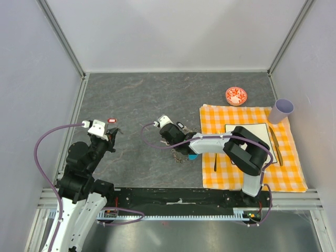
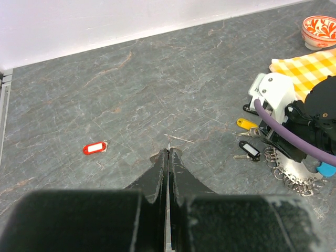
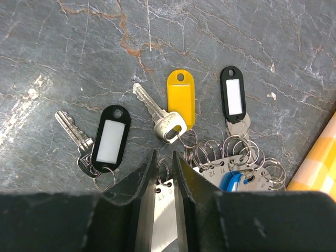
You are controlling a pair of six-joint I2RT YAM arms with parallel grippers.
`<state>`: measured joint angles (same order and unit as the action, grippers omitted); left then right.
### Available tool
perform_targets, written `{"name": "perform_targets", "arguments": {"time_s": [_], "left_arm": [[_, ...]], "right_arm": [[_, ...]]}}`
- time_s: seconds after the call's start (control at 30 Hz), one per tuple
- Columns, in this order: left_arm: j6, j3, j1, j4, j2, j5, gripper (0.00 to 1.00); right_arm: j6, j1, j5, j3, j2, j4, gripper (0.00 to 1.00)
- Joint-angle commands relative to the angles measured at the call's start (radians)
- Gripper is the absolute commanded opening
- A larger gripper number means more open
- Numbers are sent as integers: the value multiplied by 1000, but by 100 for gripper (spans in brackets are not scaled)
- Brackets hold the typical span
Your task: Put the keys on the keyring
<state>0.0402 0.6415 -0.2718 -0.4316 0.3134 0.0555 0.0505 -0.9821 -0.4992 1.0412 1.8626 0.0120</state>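
Your right gripper (image 3: pixel 164 155) is closest here. Its fingers are almost shut, and they are over a flat metal plate (image 3: pixel 165 212) that belongs to the keyring (image 3: pixel 247 165).

The keyring lies flat on the grey table (image 1: pixel 147 94), right under this gripper. Its blue piece (image 3: pixel 231 182) pokes out beside the fingers.

The keys (image 3: pixel 156 116) lie on the table just past the fingertips. One has a black tag (image 3: pixel 108 139) and one has a yellow tag (image 3: pixel 181 101). Another black tag (image 3: pixel 232 97) touches the rings. I cannot tell if any key is on a ring yet.

Well off to the left lies a red tag (image 2: pixel 94 148). Your left gripper (image 2: pixel 168 152) hovers near it, fingers pressed together, holding nothing. It looks parked out of the way.

The checked cloth (image 1: pixel 294 173), little bowl (image 1: pixel 236 95) and cup (image 1: pixel 282 109) sit off to the right.
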Motion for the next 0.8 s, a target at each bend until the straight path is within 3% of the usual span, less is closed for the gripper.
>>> {"name": "perform_targets", "arguments": {"time_s": [0.0, 0.3, 0.5, 0.77], "left_arm": [[-17, -5, -1, 40, -11, 21, 2], [-17, -5, -3, 40, -14, 20, 2], [-19, -5, -3, 40, -13, 20, 2], [-19, -5, -3, 40, -11, 20, 2]], "right_arm": [[25, 8, 30, 34, -5, 58, 27], [61, 22, 31, 57, 9, 137, 25], [94, 36, 100, 66, 18, 158, 10], [95, 43, 166, 89, 4, 181, 0]]}}
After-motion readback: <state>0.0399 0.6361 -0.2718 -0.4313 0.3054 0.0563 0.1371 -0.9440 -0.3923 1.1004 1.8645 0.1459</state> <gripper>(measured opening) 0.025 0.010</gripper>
